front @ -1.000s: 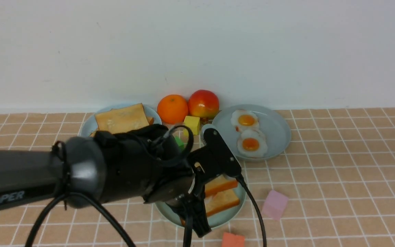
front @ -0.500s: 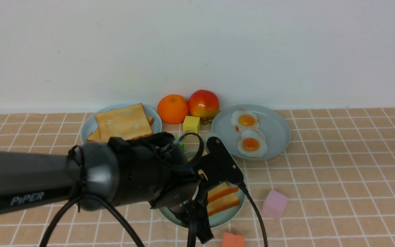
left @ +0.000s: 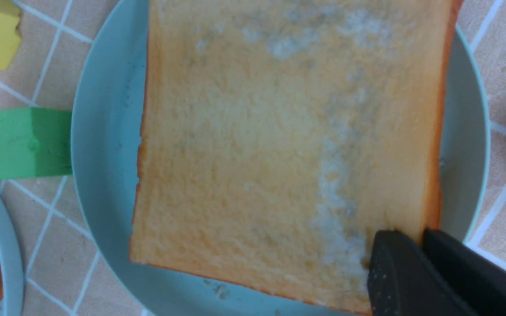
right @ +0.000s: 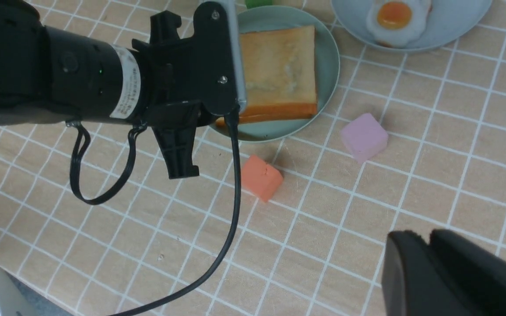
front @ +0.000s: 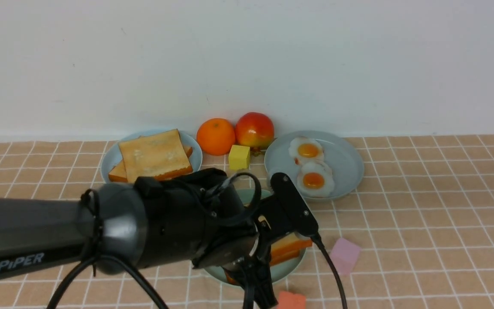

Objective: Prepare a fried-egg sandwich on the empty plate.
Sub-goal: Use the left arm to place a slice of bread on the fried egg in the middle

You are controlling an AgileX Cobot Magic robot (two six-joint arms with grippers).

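Note:
The mint-green plate (front: 292, 267) (left: 103, 175) (right: 328, 57) sits at the centre front. On it lies one toast slice (front: 289, 256), and a second golden toast slice (front: 292, 243) (left: 279, 153) (right: 279, 66) hangs just over that one. My left gripper (left: 422, 233) is shut on this upper slice at its crust edge. No egg shows between the slices. Two fried eggs (front: 314, 180) rest on the blue-grey plate (front: 347, 165) at the back right. My right gripper (right: 417, 237) hovers slightly open over bare cloth, nothing in it.
At the back left, a blue-grey plate (front: 109, 161) holds more toast (front: 155, 154). An orange (front: 215, 136), an apple (front: 254, 129) and a yellow cube (front: 239, 157) stand behind. Close to the mint plate lie a pink cube (front: 344, 256), a red-orange cube (front: 291, 300) and a green cube (left: 24, 142).
My left arm has shifted right and down with the toast, so the gap between the upper and lower slices has narrowed. The right arm barely moved.

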